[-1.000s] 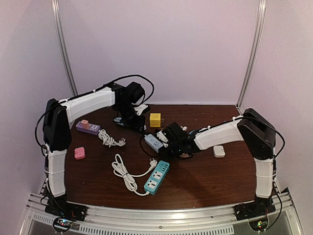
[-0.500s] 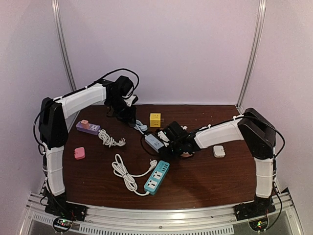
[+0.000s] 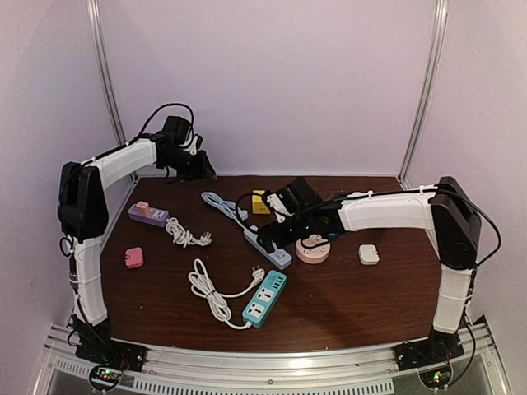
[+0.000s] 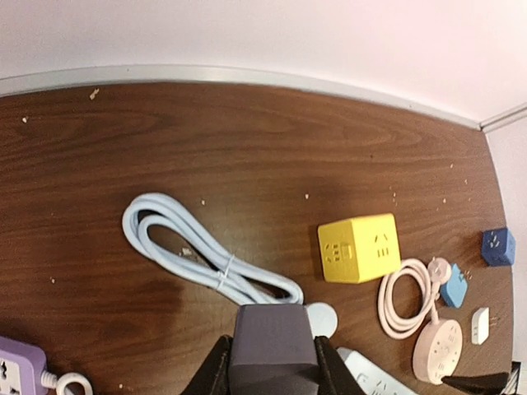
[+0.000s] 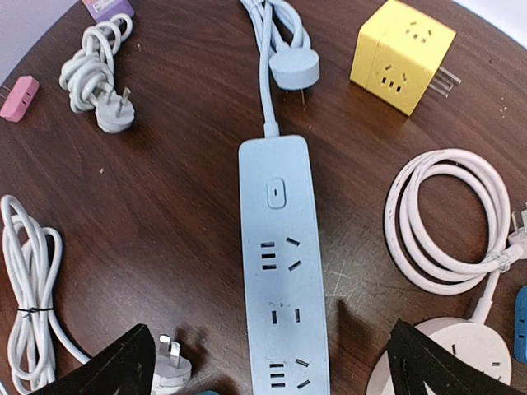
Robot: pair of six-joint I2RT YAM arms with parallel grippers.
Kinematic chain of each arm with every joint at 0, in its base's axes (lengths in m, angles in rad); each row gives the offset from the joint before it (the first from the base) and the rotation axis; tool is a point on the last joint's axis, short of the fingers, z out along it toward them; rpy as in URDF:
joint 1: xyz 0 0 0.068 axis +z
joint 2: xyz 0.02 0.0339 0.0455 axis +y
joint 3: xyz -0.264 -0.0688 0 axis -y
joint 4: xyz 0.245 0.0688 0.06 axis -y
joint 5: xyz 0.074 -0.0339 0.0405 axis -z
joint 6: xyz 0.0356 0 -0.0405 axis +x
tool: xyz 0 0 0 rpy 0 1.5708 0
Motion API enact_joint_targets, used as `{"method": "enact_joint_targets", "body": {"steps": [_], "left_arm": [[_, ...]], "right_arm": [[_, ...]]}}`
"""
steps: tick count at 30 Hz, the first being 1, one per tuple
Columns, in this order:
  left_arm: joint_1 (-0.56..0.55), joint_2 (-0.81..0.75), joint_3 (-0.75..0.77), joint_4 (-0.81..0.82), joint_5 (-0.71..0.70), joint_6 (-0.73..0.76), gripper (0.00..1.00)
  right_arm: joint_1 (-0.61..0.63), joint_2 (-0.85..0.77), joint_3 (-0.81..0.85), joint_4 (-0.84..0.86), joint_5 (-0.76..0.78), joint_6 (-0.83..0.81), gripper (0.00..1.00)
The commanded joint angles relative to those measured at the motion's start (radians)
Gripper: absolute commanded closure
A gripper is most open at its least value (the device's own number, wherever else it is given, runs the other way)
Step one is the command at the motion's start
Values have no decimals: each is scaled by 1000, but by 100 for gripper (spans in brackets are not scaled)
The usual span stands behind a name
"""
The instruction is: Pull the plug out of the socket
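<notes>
A dark grey block plug (image 4: 273, 350) sits clamped between the fingers of my left gripper (image 4: 272, 372). That gripper (image 3: 193, 160) hangs high over the table's back left corner, well away from the socket. The socket is a light blue power strip (image 5: 282, 271) lying flat mid-table (image 3: 276, 255), all its outlets bare. My right gripper (image 5: 276, 370) hovers above the strip's near end, jaws wide open and holding nothing; in the top view it (image 3: 282, 220) covers part of the strip.
A yellow cube socket (image 3: 260, 200), the strip's coiled blue cable (image 3: 222, 204) and a pink round socket (image 3: 313, 249) crowd the strip. A purple strip (image 3: 148, 215), pink adapter (image 3: 134, 257), white cable coil (image 3: 183, 234), teal strip (image 3: 264, 298) and white adapter (image 3: 369, 254) lie around.
The left arm has carried the plug up and back to the left, off the blue strip. The right gripper has opened wide, let go of the strip and risen.
</notes>
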Motion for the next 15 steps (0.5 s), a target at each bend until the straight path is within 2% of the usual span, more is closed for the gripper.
{"method": "enact_joint_targets", "body": {"steps": [1,6,15], "left_arm": [[21,96,34,225,58,-109,79],[90,125,-12,343,51,-192,78],[207,210,-23,386,102,-268,77]], "right_arm": [[-23,-82,27,-32,13,27,0],[-27,-153,-14,-48,13,18,0],[-28,-192,-79,-10,-18,28,0]]}}
